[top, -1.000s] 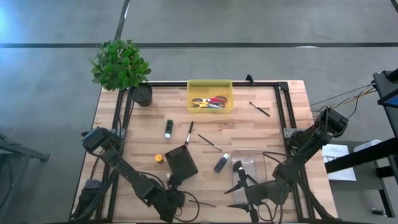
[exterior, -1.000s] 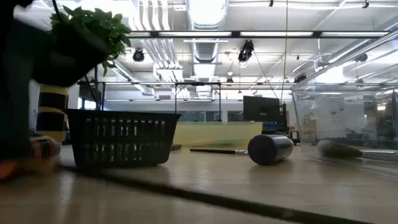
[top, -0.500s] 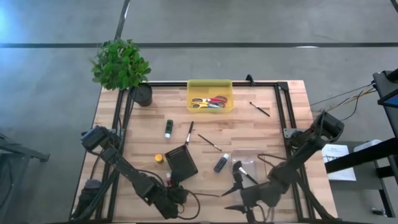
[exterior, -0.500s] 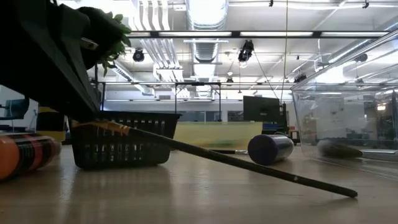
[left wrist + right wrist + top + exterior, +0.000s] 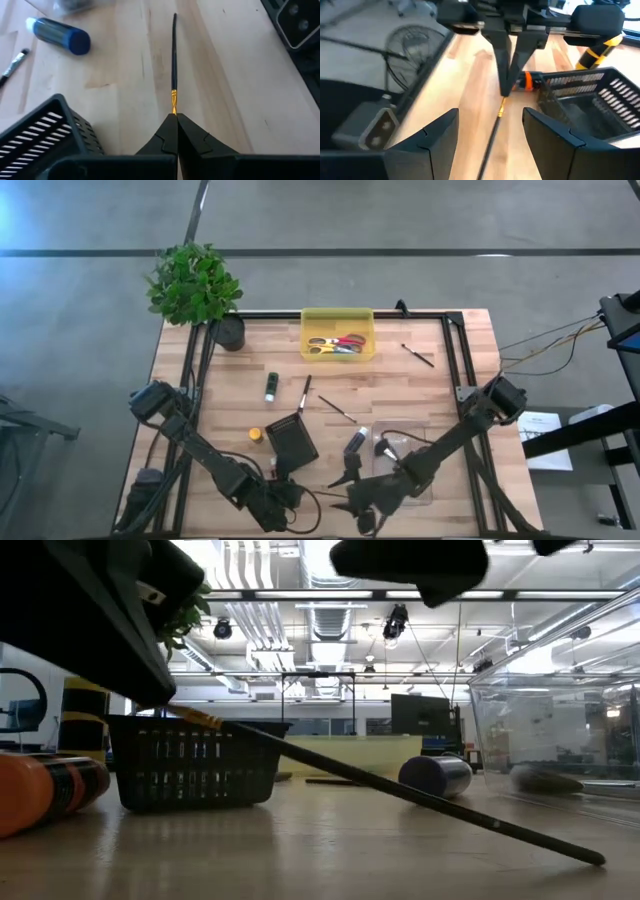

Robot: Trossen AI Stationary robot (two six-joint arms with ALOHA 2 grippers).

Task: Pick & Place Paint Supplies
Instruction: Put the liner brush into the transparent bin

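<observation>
Thin dark-handled paintbrush (image 5: 173, 65) with a gold ferrule: pinched at its bristle end by the left gripper (image 5: 176, 119), fingers closed tight on it, near the table's front edge just in front of the black mesh basket (image 5: 291, 441). Low view shows the brush (image 5: 400, 790) now slanting from the grip down to a handle tip resting on the wood; a second ago it lay nearly flat along the boards, so the grip end has been raised while the far end drags. Right gripper (image 5: 490, 132), fingers spread wide, has swung across from beside the clear plastic box (image 5: 410, 455) and now hangs over the handle, facing the left gripper (image 5: 511, 75) with the brush (image 5: 492, 132) running between its fingers but untouched. Reads as a handover being set up, or the right arm coming to steady the long handle; cannot say which. Brush is lifted, not yet placed. Still loose on the table: red-orange tube (image 5: 45, 795) by the basket, dark blue tube (image 5: 355, 443), green tube (image 5: 270, 387), yellow tube (image 5: 255, 435), other brushes (image 5: 340, 410) mid-table. Yellow tray (image 5: 338, 352) at the back holds scissors. Most of the supplies remain to be moved.
</observation>
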